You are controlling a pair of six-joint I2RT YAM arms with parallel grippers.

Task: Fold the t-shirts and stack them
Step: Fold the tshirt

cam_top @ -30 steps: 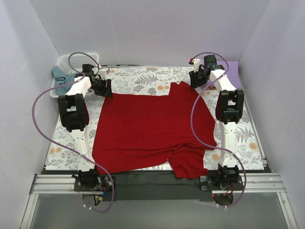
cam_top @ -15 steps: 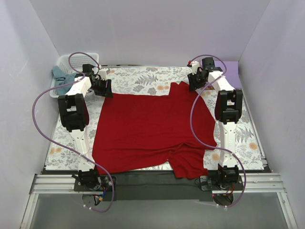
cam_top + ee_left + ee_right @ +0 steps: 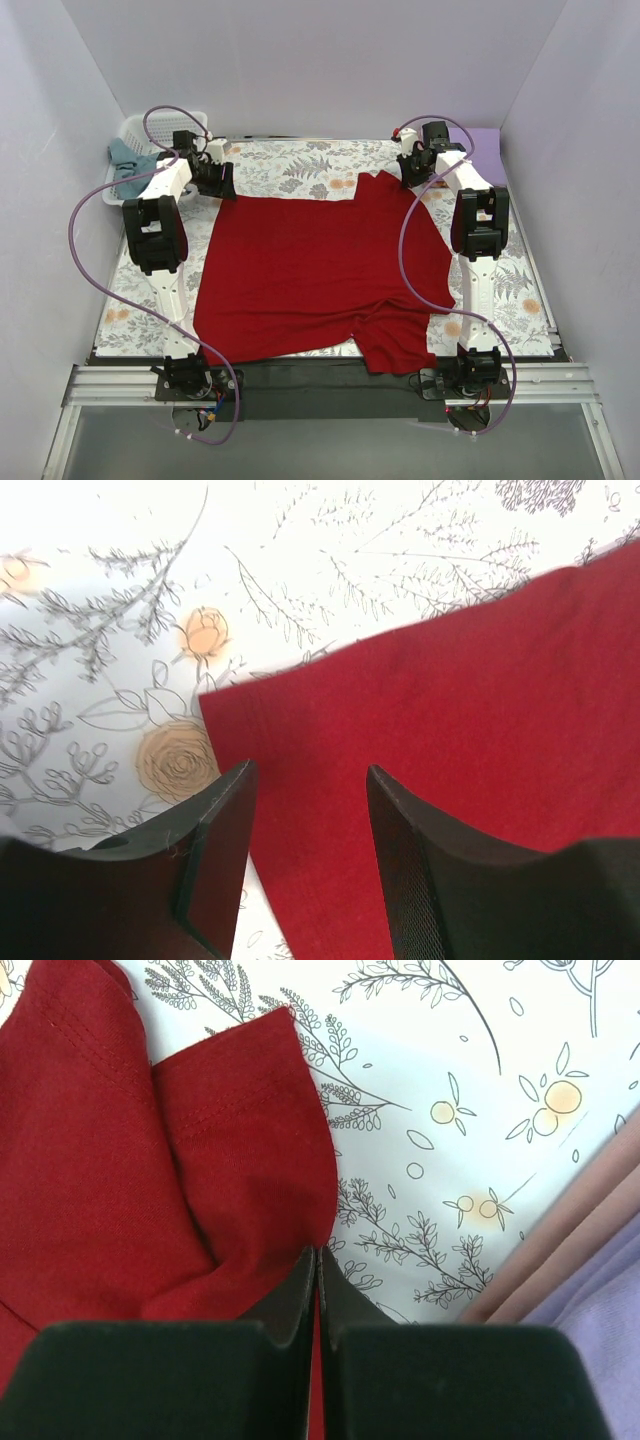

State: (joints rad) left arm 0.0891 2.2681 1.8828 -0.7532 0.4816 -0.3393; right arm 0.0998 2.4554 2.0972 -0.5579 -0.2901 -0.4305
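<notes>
Top external showed the red shirt (image 3: 320, 270) spread unfolded, folded shirts stacked far right; my right jaws clenched on its edge, left jaws parted

My left tool (image 3: 222, 182) sits low at the far left corner of the red t-shirt (image 3: 320, 270), which lies spread over the floral cloth (image 3: 290, 165). My right tool (image 3: 410, 170) is down at its far right corner. A white basket (image 3: 135, 128) stands far left, with a blue-grey t-shirt (image 3: 128, 158) draped over it. A lavender t-shirt (image 3: 488, 145) lies far right.
</notes>
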